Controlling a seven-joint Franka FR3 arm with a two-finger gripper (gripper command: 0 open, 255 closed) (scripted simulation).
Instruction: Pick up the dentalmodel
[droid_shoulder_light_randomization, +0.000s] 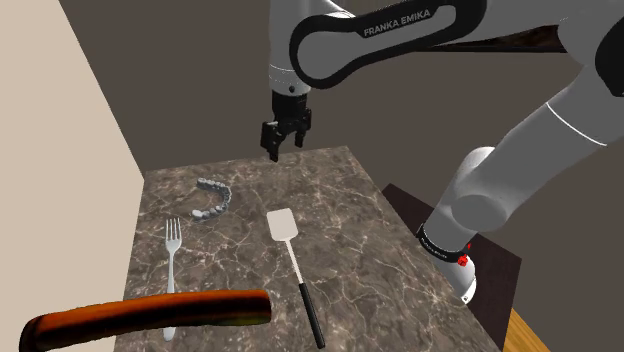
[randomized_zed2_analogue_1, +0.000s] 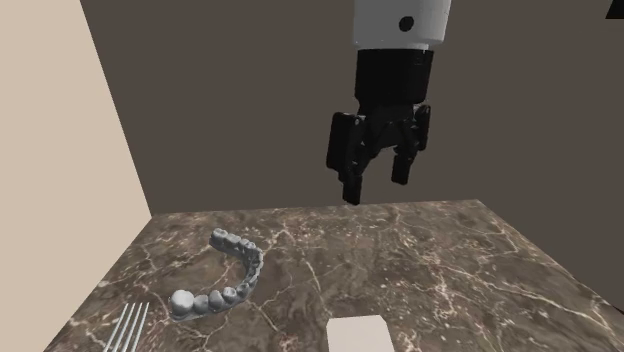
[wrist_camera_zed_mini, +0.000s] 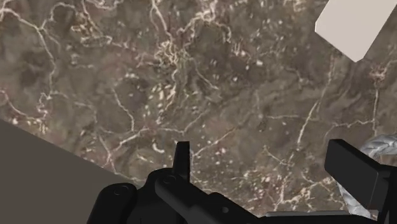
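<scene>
The dental model (droid_shoulder_light_randomization: 214, 198) is a grey curved row of teeth lying flat on the brown marble table (droid_shoulder_light_randomization: 350, 230), toward the shoulder view's left. The same arch (randomized_zed2_analogue_1: 222, 280) lies at the second exterior view's lower left. My black gripper (droid_shoulder_light_randomization: 285, 145) hangs open in the air above the table's far edge, well above the model and to its right in the shoulder view. In the second exterior view the gripper (randomized_zed2_analogue_1: 378, 180) floats high over the tabletop with nothing between its fingers. In the wrist view part of the model (wrist_camera_zed_mini: 375, 153) peeks out beside one fingertip (wrist_camera_zed_mini: 353, 167).
A white spatula (droid_shoulder_light_randomization: 292, 262) with a black handle lies mid-table. A silver fork (droid_shoulder_light_randomization: 172, 262) lies nearer the shoulder view's left edge, and a long brown sausage-like object (droid_shoulder_light_randomization: 150, 314) crosses the near edge. Walls close the table's far and left sides.
</scene>
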